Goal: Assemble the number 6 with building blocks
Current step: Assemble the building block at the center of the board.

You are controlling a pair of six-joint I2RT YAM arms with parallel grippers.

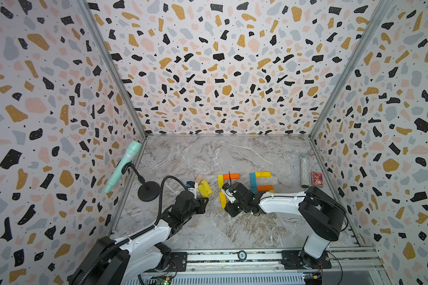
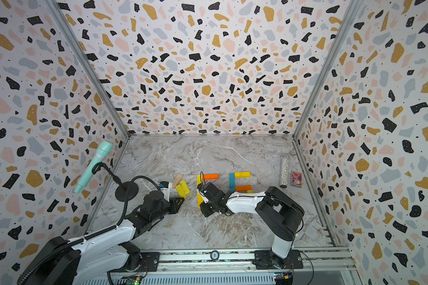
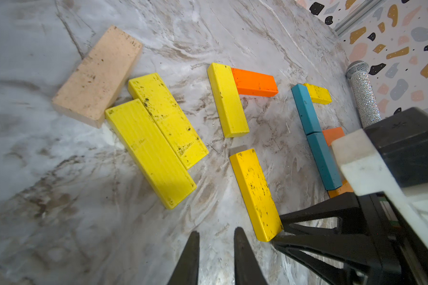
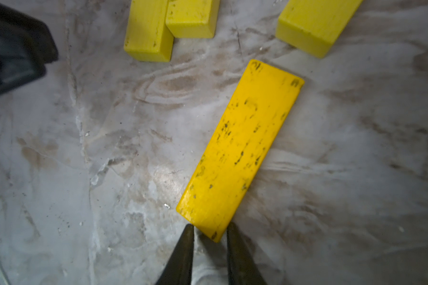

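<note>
Building blocks (image 1: 220, 181): in both top views lying flat around the middle of the marble worktop (image 1: 208, 158), none stacked. Two half-made figures there: yellow with an orange block (image 1: 230, 176) at the centre, and a teal block (image 1: 252, 182) with yellow and orange more toward the right edge, partly under the right arm. Toward the left edge, beside the left arm, the spare yellow pair (image 2: 182, 188) and the beige block (image 2: 177, 180).

In the left wrist view: left fingers (image 3: 245, 256) a little apart, nothing between them but bare worktop. Also the right fingers (image 3: 314, 214), touching the darker yellow block (image 3: 255, 192) at its end toward the front edge.

In the right wrist view: this block flat on the worktop, one end corner between the two tips. Real grip or only touch: cannot tell.

Probably light, stiff and not fragile; smooth paint likely to slide on marble. Best taken from above, across the narrow width, at mid-length.
</note>
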